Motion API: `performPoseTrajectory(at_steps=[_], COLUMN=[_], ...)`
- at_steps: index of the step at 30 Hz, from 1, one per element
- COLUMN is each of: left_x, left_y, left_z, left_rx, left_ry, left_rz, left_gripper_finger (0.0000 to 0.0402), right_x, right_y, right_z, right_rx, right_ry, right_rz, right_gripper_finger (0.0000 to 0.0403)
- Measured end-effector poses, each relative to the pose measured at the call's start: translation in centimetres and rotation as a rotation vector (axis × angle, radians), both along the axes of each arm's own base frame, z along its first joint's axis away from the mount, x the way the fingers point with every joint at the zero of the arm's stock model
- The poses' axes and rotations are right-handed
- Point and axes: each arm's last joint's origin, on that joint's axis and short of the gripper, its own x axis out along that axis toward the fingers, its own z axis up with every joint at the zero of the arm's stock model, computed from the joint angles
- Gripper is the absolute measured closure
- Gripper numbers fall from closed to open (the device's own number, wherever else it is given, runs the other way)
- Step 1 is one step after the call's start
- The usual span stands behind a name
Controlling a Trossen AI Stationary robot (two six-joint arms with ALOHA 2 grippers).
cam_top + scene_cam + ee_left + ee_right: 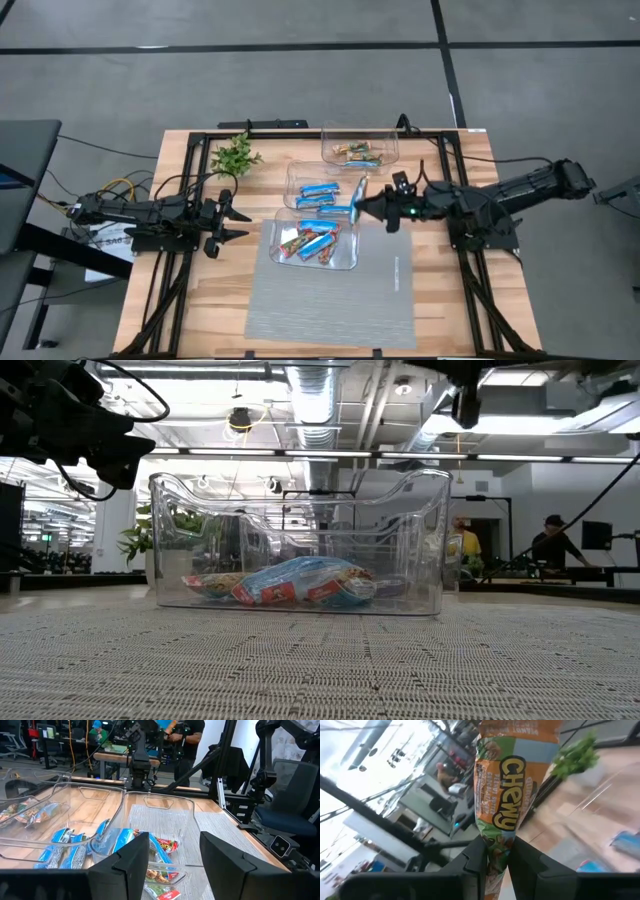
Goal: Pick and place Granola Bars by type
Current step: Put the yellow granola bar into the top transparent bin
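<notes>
Three clear bins stand in a row mid-table. The far bin (360,146) holds orange-brown bars, the middle bin (322,190) bright blue bars (320,195), and the near bin (315,243) red multicolour bars (308,243), which also show in the low view (300,582). My right gripper (356,207) hovers at the right rim of the middle and near bins, shut on a granola bar (502,785) with an orange and pale blue "Chewy" wrapper. My left gripper (238,222) waits open, left of the bins, its fingers (131,860) pointing at them. My right gripper pinches the granola bar by one end (497,851) between its two fingers. The fingers come level from the table's right. The bar is lifted clear and sticks out past the fingertips toward the far side (359,188), above the bins' right rims.
A small green plant (235,155) stands far left of the bins. A grey woven mat (335,300) lies under and in front of the near bin. Black frame rails (185,190) run along both table sides. People stand in the room beyond (187,740).
</notes>
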Motion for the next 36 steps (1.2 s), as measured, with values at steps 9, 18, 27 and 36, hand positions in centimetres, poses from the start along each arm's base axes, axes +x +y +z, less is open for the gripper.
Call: performPoseTrajectory(at_steps=[9, 18, 27, 36], left_x=[0.0, 0.0, 0.0, 0.0], left_y=[0.0, 0.0, 0.0, 0.0], left_z=[0.0, 0.0, 0.0, 0.0], left_rx=[-0.004, -0.002, 0.000, -0.003], left_ry=[0.001, 0.000, 0.001, 0.001], left_rz=[0.000, 0.000, 0.000, 0.000], left_gripper_finger=[0.0233, 0.0233, 0.0233, 0.0233], right_x=[0.2, -0.5, 0.2, 1.7], right_y=[-5.3, -10.6, -13.5, -14.2], right_z=[-0.3, -2.0, -2.5, -2.9], right_rx=[-0.210, -0.397, -0.511, -0.560], right_ry=[0.061, 0.309, 0.494, 0.550], right_rz=[-0.226, -0.566, -0.730, -0.702], right_gripper_finger=[0.0346, 0.0346, 0.0346, 0.0344])
